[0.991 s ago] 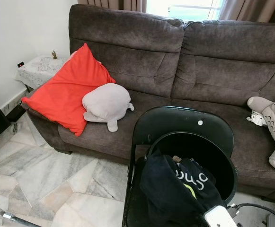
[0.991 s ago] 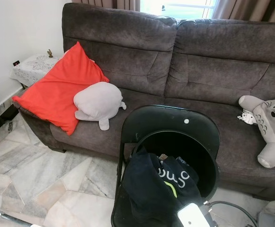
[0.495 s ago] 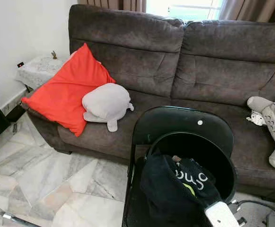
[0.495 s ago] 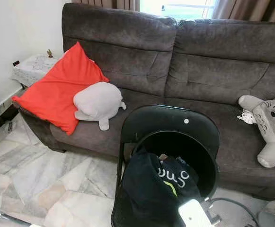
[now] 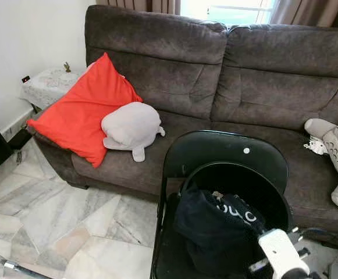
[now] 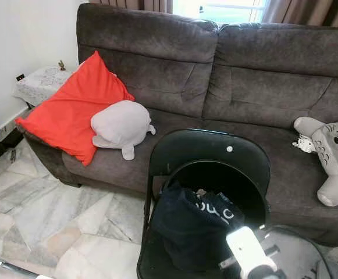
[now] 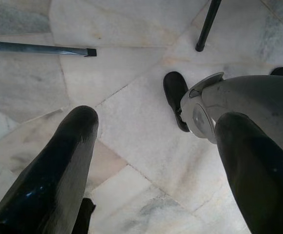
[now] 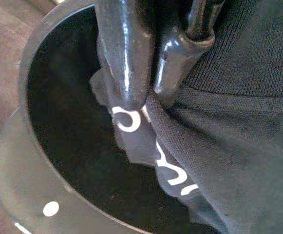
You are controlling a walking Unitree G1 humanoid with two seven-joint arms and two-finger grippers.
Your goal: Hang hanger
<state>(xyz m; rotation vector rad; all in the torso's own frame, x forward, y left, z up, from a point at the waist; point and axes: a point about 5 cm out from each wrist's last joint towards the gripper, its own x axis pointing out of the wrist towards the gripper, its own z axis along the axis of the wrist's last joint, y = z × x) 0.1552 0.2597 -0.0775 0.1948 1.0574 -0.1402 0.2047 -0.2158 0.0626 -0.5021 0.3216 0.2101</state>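
- Our right tool [image 8: 148,97] pinches, fingers closed, a black garment [image 5: 215,232] lying in a black bucket [image 5: 276,197] on a chair [image 5: 227,151].
- Our left tool [image 7: 156,161] hangs open above the floor [image 7: 131,44].
- We cannot spot a hanger.

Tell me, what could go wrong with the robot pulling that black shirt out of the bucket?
The right gripper pinches just a fold of the black shirt, so the cloth could slip free. Most of the shirt sits inside the black bucket, so it might snag on the rim and tug the bucket on the black chair. No hanger can be made out, so hanging may stall.
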